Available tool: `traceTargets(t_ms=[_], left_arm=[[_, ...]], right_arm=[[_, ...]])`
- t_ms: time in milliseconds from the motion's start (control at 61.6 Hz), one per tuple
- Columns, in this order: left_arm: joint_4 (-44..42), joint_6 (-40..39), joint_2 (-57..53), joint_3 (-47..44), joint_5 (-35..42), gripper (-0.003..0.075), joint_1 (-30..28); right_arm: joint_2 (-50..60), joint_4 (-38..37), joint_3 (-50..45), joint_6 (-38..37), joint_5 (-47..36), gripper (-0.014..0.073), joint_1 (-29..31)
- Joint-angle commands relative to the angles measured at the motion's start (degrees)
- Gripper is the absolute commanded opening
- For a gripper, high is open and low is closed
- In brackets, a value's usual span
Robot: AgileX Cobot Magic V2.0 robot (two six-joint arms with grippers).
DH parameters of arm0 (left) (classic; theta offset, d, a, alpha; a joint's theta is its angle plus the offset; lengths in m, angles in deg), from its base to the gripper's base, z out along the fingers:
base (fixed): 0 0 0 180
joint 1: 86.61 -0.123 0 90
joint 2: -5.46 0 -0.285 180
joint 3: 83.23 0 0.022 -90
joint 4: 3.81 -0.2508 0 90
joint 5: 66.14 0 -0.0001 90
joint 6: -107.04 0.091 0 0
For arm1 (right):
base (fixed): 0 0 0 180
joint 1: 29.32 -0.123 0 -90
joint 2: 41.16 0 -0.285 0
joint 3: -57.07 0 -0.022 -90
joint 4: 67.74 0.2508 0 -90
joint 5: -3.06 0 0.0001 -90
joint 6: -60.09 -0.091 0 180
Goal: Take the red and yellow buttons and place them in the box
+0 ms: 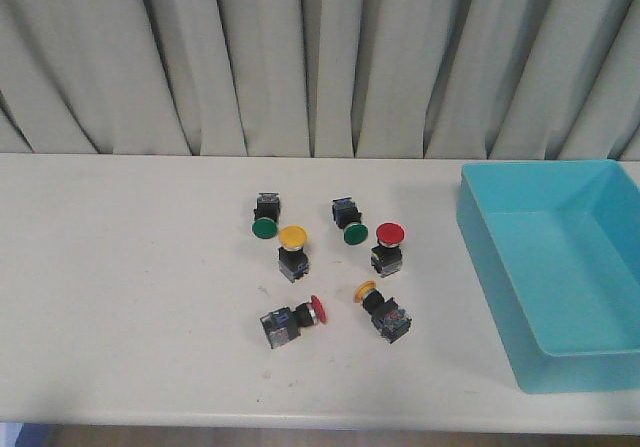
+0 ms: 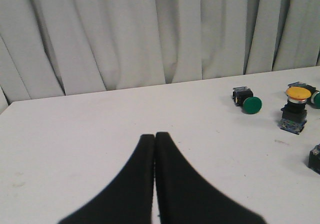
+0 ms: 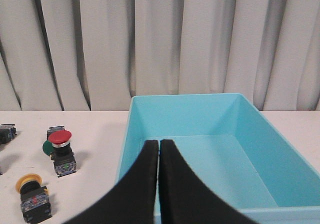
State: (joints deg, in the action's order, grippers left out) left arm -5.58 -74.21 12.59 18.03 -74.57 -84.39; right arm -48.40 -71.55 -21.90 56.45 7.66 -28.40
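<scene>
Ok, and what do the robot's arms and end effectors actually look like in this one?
Only the fingers show, in the wrist views. The left end effector and the right end effector each have two matte black fingers, broad at the base and curving to narrow tips. No cables, markings or labels are visible on them. The arms themselves appear in no view, including the front one.

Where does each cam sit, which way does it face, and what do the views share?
Front: looks forward over the table at six buttons, the box on the right; no arm shows.
Left wrist: low over the table; left gripper shut, upright yellow button beyond.
Right wrist: near the box's edge; right gripper shut, upright red button beside.
Shared: both wrist views show curtain; front shows both those buttons.
</scene>
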Motion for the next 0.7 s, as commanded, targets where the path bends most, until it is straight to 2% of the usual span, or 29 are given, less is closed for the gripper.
traceTargets(t_ms=[0, 146, 211, 276, 373, 438, 487, 568, 682], left_arm=[[0.6, -0.18, -0.78, -2.69, 4.17, -0.0006, 0.56], [0.45, -0.04, -0.78, -2.69, 5.07, -0.0006, 0.56], [0.67, -0.36, -0.78, -2.17, 7.13, -0.0006, 0.56], [1.77, -2.07, -0.78, -0.92, 11.82, -0.0006, 0.56], [1.77, -2.0, -0.64, 4.52, 18.39, -0.0006, 0.56], [-0.67, 0.74, 0.81, 9.2, 22.84, -0.0006, 0.56], [-3.54, 2.88, 4.68, 13.91, 26.18, -0.0006, 0.56], [-5.48, 2.48, 14.73, 22.59, 26.19, -0.0006, 0.66], [-5.45, 0.26, 31.54, 36.89, 16.26, -0.0006, 2.02]], right_arm=[[0.62, -0.44, -0.31, 0.32, -4.6, -0.0008, 0.09], [0.62, -0.59, -0.22, 0.37, -4.6, -0.0008, 0.09], [0.62, -1.13, -0.05, 0.12, -7.25, -0.0008, 0.2], [0.62, 1.41, 0.99, -2.71, -12.3, -0.0008, 0.08], [0.62, 3.82, 6.87, -5.33, -20.95, -0.0008, 0.08], [-0.79, 1.75, 13.45, -4.14, -28.34, -0.0008, 0.08], [-3.92, -1.19, 20.45, -2.16, -30.9, -0.0008, 0.08], [-13.05, -8.15, 33.05, -2.01, -24.83, -0.0008, 0.08], [-27.48, -12.41, 49.69, -2.48, -7.63, -0.0008, 0.08]])
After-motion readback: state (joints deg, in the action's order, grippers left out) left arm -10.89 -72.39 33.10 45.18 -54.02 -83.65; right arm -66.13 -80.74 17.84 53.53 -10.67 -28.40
